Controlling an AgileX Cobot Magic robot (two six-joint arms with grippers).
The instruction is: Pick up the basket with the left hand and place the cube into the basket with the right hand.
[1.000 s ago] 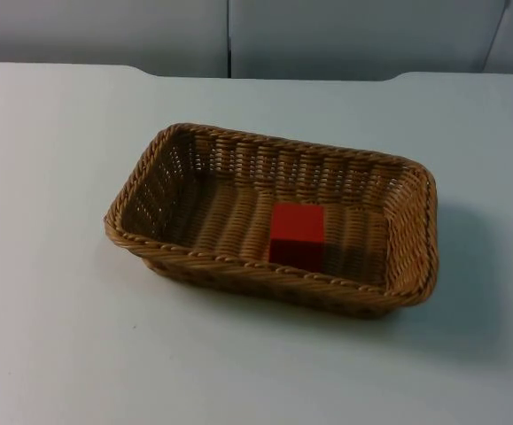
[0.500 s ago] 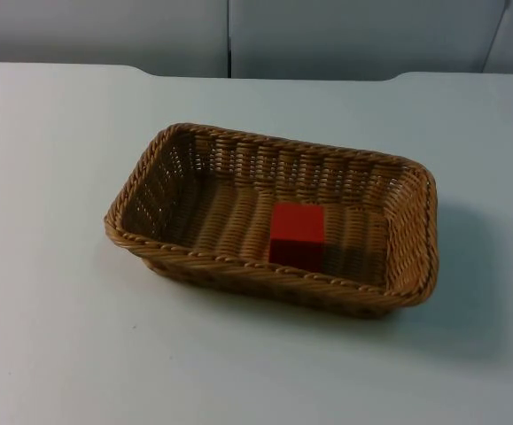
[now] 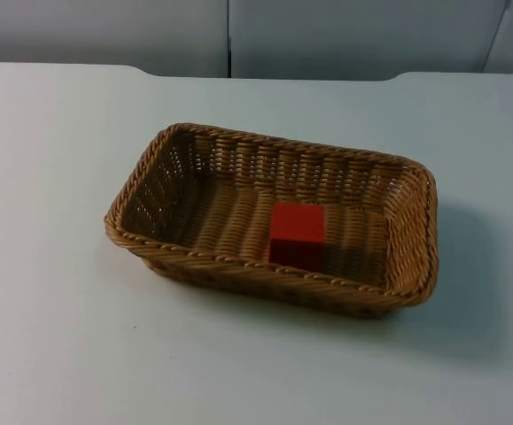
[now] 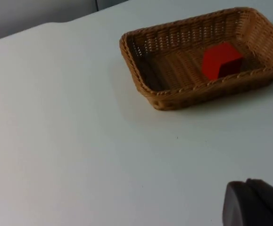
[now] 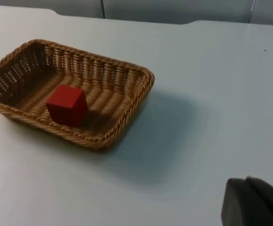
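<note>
Top view gives you a rectangular woven wicker basket (image 3: 163, 168) in tan-brown, sitting flat on the white table (image 3: 52, 177), with a braided rim and ribbed walls. You will find no brand, label or writing on it. Inside, on the basket floor toward the near wall, rests the red cube (image 3: 297, 235), plain-faced and unmarked, its top brighter than its shaded front. A grey partition wall (image 3: 345, 35) closes the table's far edge. From the wrist cameras you see the left gripper (image 4: 255, 203) and the right gripper (image 5: 254, 202) each over bare table, well apart from the basket; you cannot tell how far either one's fingers are spread.
</note>
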